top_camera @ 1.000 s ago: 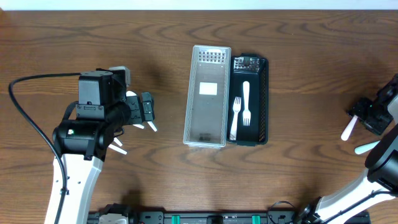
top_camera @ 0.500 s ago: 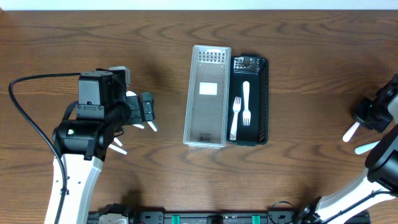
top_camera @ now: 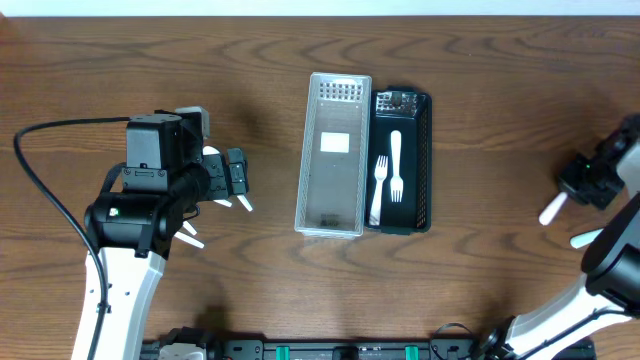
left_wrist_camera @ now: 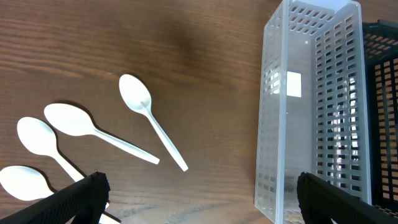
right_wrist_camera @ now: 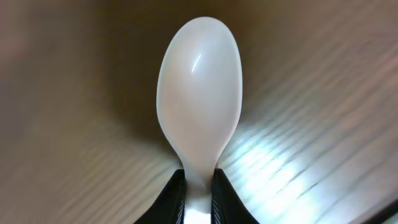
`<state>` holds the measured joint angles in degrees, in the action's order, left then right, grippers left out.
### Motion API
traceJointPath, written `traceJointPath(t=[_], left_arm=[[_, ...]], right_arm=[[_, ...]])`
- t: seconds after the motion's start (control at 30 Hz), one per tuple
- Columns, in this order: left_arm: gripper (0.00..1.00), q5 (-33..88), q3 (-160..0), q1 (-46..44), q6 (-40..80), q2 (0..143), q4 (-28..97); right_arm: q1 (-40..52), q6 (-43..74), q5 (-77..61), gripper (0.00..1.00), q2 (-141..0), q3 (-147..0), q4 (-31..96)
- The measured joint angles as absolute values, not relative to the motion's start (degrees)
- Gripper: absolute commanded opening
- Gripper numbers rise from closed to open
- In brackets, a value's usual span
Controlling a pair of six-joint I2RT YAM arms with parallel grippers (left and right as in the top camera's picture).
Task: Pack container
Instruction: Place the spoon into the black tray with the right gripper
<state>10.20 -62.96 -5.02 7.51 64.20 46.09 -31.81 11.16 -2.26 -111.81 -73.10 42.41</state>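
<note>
Black tray [top_camera: 425, 120] holds two white forks [top_camera: 395, 158], clear bin [top_camera: 334, 200] alongside. Right gripper [top_camera: 583, 186], at the right edge of the tabletop [top_camera: 500, 70], clamps a spoon [top_camera: 552, 208]; left gripper [top_camera: 238, 180] spread.

Clear perforated bin [top_camera: 304, 160], centre; black bin [top_camera: 427, 160] touching its right holds two forks [top_camera: 396, 160]. Four white spoons [left_wrist_camera: 69, 119] left; one spoon [top_camera: 552, 209] far right.

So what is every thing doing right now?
left gripper: open, holding nothing.
right gripper: shut.
held spoon: pinched by its handle in the right gripper.
loose spoons: four, lying flat on the table.
white bin: upright, looks empty.
black bin: upright, holding two forks.
forks: lying flat inside the black bin.
</note>
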Motion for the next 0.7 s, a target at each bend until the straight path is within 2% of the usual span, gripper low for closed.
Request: traceJointPath(t=[0.13,0.37,0.57,0.7], left_arm=[[0.98,10.17,-62.96,-5.02,7.51,64.20,46.09],[0.98,10.20,-62.96,-5.02,7.51,64.20,46.09],[0.98,10.20,-62.96,-5.02,7.51,64.20,46.09],[0.98,10.20,-62.96,-5.02,7.51,64.20,46.09]], right_arm=[[-24.73,11.53,-2.94,0.04,-103.85,-73.12,43.44],[-2.98,14.28,-3.42,0.01,-88.31,-75.09,42.06],[10.98,21.15,-2.00,0.01,-89.06,-75.16,42.17],[16.88,24.25,-0.49,0.01,-92.90,-75.16,42.06]])
